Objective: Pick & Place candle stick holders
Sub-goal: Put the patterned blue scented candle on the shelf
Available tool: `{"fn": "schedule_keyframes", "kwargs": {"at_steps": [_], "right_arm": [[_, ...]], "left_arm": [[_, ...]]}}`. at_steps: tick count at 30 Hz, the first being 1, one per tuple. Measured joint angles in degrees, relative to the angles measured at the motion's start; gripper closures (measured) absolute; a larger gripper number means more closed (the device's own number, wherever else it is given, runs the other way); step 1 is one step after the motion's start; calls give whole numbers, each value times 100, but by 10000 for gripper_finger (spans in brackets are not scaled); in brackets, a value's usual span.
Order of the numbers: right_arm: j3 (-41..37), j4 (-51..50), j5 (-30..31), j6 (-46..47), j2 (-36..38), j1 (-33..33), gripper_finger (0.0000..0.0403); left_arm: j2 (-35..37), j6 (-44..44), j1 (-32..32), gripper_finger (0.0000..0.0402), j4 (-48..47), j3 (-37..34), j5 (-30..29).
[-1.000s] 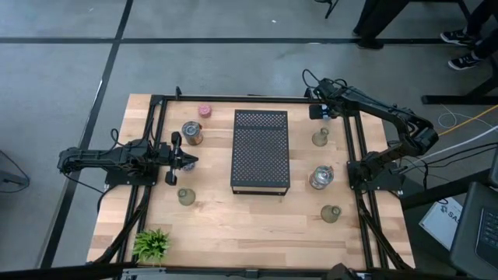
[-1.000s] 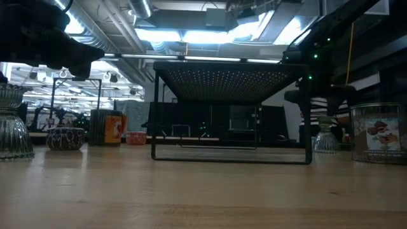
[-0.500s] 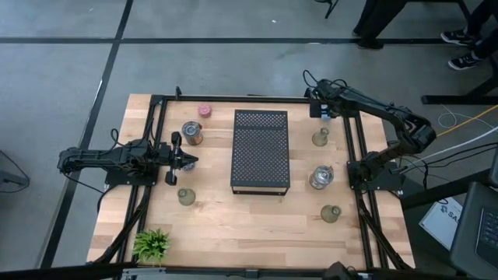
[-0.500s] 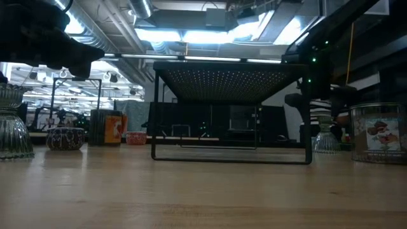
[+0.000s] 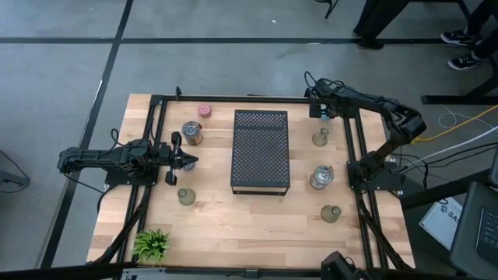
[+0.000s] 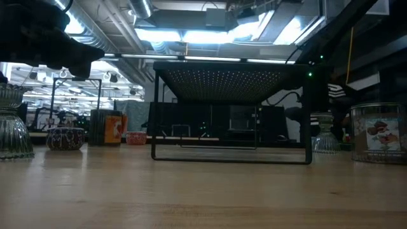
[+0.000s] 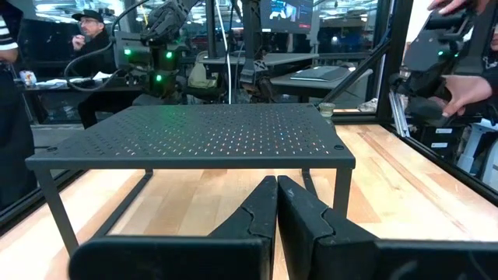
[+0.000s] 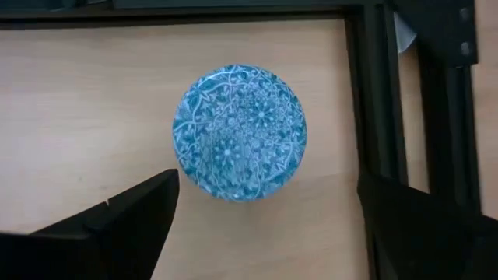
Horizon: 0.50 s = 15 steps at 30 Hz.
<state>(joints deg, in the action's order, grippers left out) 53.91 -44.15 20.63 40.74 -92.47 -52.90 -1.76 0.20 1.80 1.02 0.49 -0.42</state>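
My right gripper (image 5: 315,103) is open at the table's far right corner, pointing down over a blue patterned holder (image 8: 240,132) that stands on the wood. Its two fingers (image 8: 132,214) stand on either side of the holder, clear of it. My left gripper (image 5: 185,160) is shut and empty, level, left of the black perforated tray (image 5: 261,152). On the table stand a pink holder (image 5: 205,111), two glass holders (image 5: 191,132) (image 5: 320,177) and three olive holders (image 5: 185,197) (image 5: 320,138) (image 5: 331,214).
The black tray stands on legs in the table's middle and fills the left wrist view (image 7: 194,132). A black frame rail (image 8: 377,101) runs close beside the blue holder. A small green plant (image 5: 152,243) is at the near left. People stand beyond the table (image 7: 467,85).
My right gripper has shifted a little toward the table's far left, coming over the blue holder, and its arm's elbow has swung toward the far edge. The holders have stayed in place.
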Motion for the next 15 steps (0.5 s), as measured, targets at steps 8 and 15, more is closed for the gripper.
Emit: {"fn": "schedule_keyframes", "kwargs": {"at_steps": [8,15], "right_arm": [[-2,440,-284,-14,-161,-150,7],[-2,692,-281,-68,-161,-270,7]], "left_arm": [[0,2,0,395,0,-2,0],[-1,3,0,395,0,0,2]]}}
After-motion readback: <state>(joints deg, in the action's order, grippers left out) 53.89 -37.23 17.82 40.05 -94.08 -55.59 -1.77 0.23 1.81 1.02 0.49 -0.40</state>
